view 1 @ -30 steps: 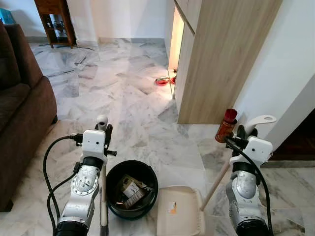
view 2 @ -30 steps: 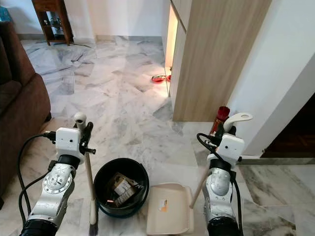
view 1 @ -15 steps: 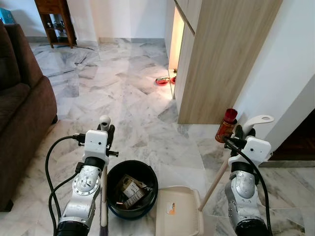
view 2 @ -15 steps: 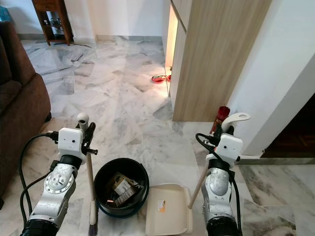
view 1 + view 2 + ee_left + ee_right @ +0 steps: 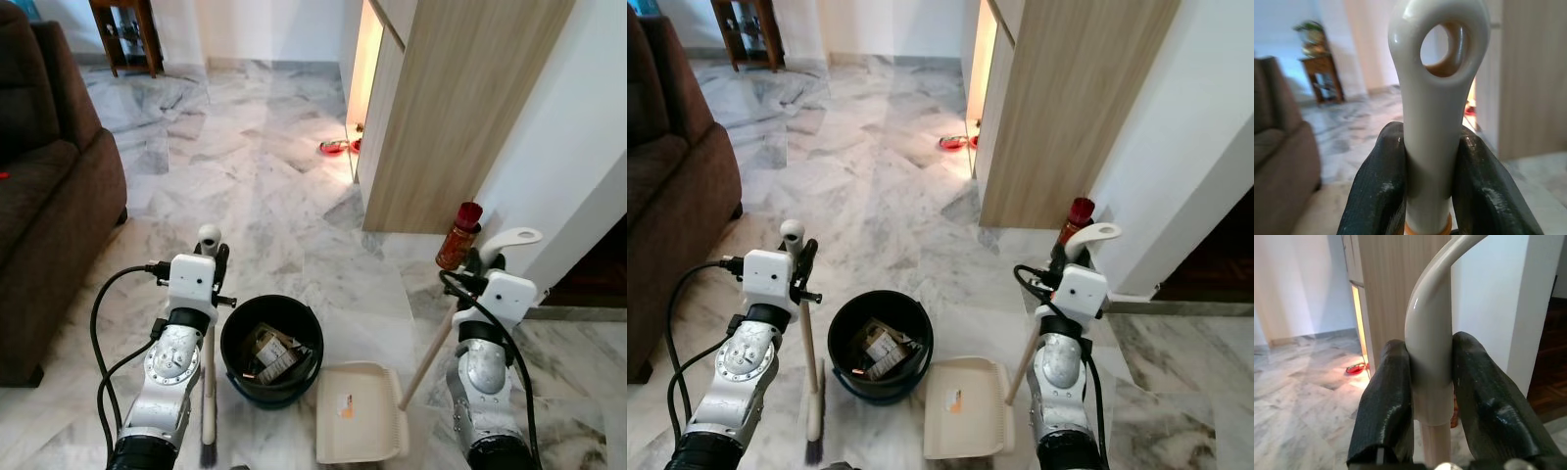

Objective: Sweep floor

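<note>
Marble floor (image 5: pixel 284 196), grey-veined and glossy, carries everything, with a brown sofa (image 5: pixel 44 186) along its left edge and a wooden cabinet (image 5: pixel 441 108) rising on the right beside a white wall. A small wooden side table (image 5: pixel 127 34) stands at the far left corner. Near the robot, a black bucket (image 5: pixel 271 351) holds scraps of rubbish, and just beside it on the right lies a cream dustpan (image 5: pixel 360 426), flat on the floor. Its long handle (image 5: pixel 431 352) slants up to the right pincer (image 5: pixel 487 262), whose black fingers (image 5: pixel 1388 401) are pressed against both sides of the curved cream grip. On the bucket's other side a broom (image 5: pixel 810 372) stands nearly upright, bristles on the floor. The left pincer (image 5: pixel 211 250) is clamped on its cream handle just below the hanging loop, fingers (image 5: pixel 1376 191) tight against the shaft. A red-capped bottle (image 5: pixel 460 235) sits by the foot of the cabinet, and a small red dish (image 5: pixel 333 148) lies at the lit gap further off.
</note>
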`<state>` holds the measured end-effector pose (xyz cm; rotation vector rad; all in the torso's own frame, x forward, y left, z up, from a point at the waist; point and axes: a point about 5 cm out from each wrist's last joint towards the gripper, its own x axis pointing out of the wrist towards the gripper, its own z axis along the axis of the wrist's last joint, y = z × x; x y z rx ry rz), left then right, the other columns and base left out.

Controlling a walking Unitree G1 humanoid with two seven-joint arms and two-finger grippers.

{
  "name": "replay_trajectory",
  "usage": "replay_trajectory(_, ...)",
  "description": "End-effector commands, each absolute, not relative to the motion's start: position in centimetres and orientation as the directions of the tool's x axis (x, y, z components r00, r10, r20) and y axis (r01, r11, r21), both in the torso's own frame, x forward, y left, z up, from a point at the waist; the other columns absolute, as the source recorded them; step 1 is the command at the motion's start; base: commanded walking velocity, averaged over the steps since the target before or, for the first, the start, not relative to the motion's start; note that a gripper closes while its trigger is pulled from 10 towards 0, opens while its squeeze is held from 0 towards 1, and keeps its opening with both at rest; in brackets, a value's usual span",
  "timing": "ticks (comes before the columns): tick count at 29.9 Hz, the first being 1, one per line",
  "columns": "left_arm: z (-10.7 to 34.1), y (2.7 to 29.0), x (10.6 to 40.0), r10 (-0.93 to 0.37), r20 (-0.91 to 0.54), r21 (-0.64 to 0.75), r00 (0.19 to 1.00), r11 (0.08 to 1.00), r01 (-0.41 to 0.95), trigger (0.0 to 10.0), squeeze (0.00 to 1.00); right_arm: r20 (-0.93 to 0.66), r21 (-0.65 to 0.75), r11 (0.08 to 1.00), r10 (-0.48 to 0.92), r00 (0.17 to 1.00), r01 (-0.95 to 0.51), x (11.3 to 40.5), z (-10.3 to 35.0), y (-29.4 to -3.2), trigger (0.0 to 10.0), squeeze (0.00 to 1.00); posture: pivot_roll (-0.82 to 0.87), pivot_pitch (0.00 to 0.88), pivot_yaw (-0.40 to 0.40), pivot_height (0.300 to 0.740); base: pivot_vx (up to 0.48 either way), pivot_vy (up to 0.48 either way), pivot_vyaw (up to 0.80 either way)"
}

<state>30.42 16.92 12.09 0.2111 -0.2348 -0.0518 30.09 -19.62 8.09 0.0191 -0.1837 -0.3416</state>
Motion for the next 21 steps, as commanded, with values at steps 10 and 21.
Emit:
replay_trajectory(10,12.64,16.8,30.51,-0.074,0.252,0.231,0.965,0.973,0.014,10.0,0.0,0.223,0.062,0.944,-0.331,0.917,0.325,30.7,9.31,-19.76,10.0,0.0,0.17,0.0,-0.037,0.74,-0.316,0.0,0.0)
replay_trajectory(21,12.54,16.68,30.52,-0.064,0.252,0.225,0.966,0.974,0.006,10.0,0.0,0.227,0.062,0.949,-0.316,0.921,0.31,30.9,9.5,-19.7,10.0,0.0,0.17,0.0,-0.047,0.74,-0.312,0.0,0.0)
